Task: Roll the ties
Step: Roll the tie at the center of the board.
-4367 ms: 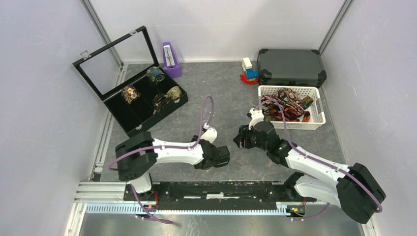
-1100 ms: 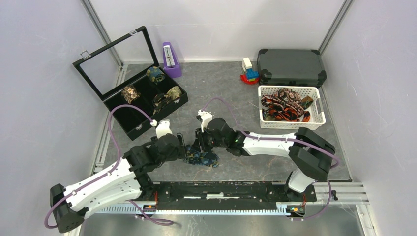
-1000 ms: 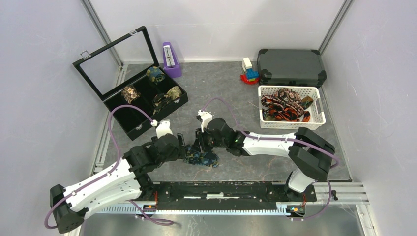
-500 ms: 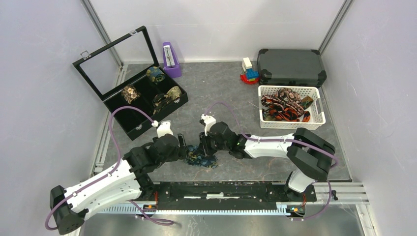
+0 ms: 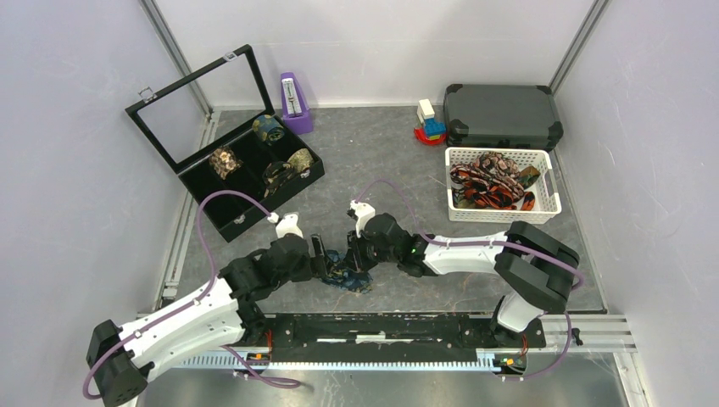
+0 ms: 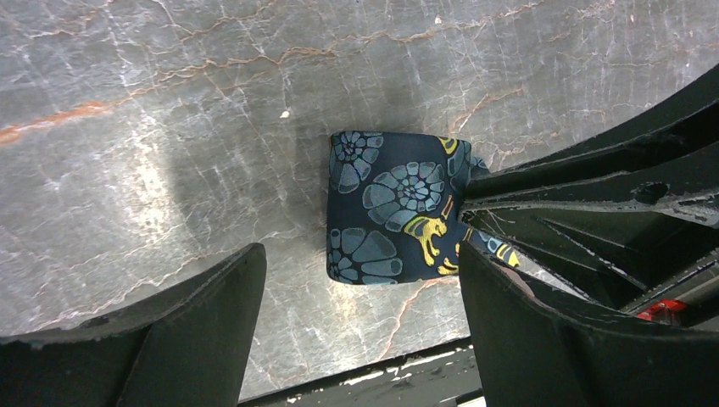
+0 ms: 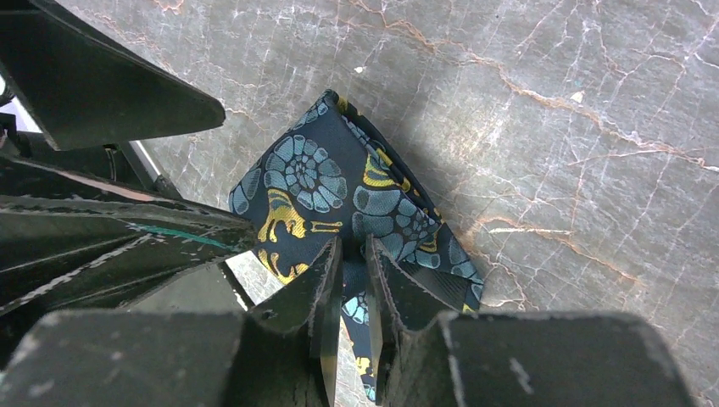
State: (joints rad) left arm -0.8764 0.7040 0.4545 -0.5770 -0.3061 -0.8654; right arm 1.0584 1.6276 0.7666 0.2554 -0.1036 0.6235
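Jaws from the top view: the left gripper (image 5: pixel 318 252) stands wide apart just left of the navy tie (image 5: pixel 346 273), while the right gripper (image 5: pixel 357 254) is nearly together near the tie's middle. The tie lies bunched on the table (image 5: pixel 381 161), near the middle and towards the near edge, by the two grippers. At far left an open box (image 5: pixel 222 212) holds coiled ties (image 5: pixel 270 129) in its compartments. At far right a white basket (image 5: pixel 500 217) holds loose ties (image 5: pixel 487 188), with a grey case (image 5: pixel 503 114) beyond it

Left wrist view: the left fingers (image 6: pixel 195 322) are spread wide, one on each side of the navy tie (image 6: pixel 381 203), which is folded into a flat, squarish packet on the table. The left one is clear of it; the right one sits just beside its near corner, and I cannot tell whether they touch. The right gripper (image 6: pixel 466 199) meets the packet's right edge

Right wrist view: the right gripper (image 7: pixel 352 250) has only a thin gap between its fingers, and a fold of the navy tie (image 7: pixel 314 182) seems to be pinched in it. One finger (image 7: pixel 102 76) of the left gripper shows at upper left, apart from the cloth
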